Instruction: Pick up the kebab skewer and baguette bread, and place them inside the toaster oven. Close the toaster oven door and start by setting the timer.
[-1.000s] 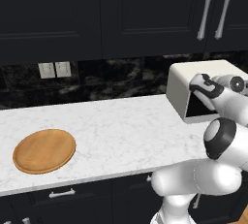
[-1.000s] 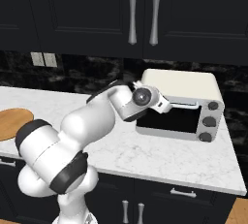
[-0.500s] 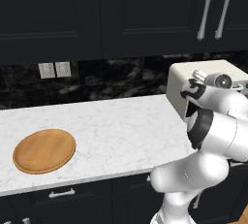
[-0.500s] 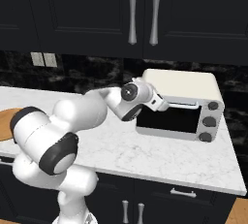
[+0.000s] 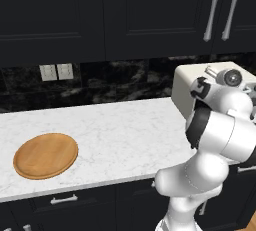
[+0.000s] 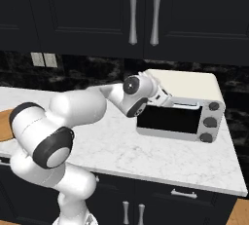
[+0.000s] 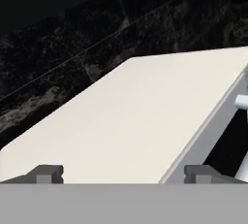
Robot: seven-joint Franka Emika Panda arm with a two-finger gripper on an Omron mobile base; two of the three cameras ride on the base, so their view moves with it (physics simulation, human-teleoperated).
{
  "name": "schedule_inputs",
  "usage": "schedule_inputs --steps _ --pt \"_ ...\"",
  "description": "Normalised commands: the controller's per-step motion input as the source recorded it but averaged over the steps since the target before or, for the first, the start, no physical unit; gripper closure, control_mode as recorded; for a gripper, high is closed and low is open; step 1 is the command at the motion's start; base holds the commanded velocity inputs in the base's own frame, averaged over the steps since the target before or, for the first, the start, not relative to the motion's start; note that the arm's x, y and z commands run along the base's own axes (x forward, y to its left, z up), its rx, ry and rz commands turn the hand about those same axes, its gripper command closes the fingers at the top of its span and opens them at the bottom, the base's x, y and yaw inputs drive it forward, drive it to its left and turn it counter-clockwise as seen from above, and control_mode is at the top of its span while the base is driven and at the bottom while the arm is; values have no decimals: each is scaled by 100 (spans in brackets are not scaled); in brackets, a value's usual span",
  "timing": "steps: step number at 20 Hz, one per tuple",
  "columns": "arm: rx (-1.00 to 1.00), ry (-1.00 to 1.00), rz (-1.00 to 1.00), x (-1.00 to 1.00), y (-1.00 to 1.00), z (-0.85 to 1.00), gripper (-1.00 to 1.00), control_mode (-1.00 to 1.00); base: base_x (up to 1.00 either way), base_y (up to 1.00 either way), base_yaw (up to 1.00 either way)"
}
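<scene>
Resting far off to the pincer's left, a round wooden plate [image 5: 45,155] lies bare on the white marble desk [image 5: 115,135], well apart from everything else. Further right, the pincer [image 6: 165,97] sits at the upper left front corner of the toaster oven [image 6: 194,86], just above the top edge of the toaster oven door [image 6: 169,120], whose dark glass stands upright and closed. From the hand view the two small dark fingertips [image 7: 46,173] stand wide apart with nothing between them, and the oven's cream top [image 7: 140,121] spreads out just beyond them, with the silver bar handle [image 7: 240,103] to the pincer's right. Right of the door, three round knobs [image 6: 210,121] run down the oven's front. Behind the pincer runs a black marbled backsplash [image 7: 72,39], under dark upper cabinets [image 6: 146,14].
</scene>
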Motion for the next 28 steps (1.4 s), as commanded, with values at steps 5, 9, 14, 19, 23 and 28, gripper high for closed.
schedule_inputs --steps 5,9,14,19,23,28 --pt "1 0 0 -10 -3 53 -100 -100 0 0 0" --pt "1 0 0 -57 -36 9 -100 -100 0 0 0" --pt "1 0 0 -70 -49 -16 -100 -100 0 0 0" --pt "9 1 3 -33 -61 7 -100 -100 0 0 0" --pt "2 2 13 -37 -76 21 -100 -100 0 0 0" --pt "-10 0 26 -61 -63 2 -100 -100 0 0 0"
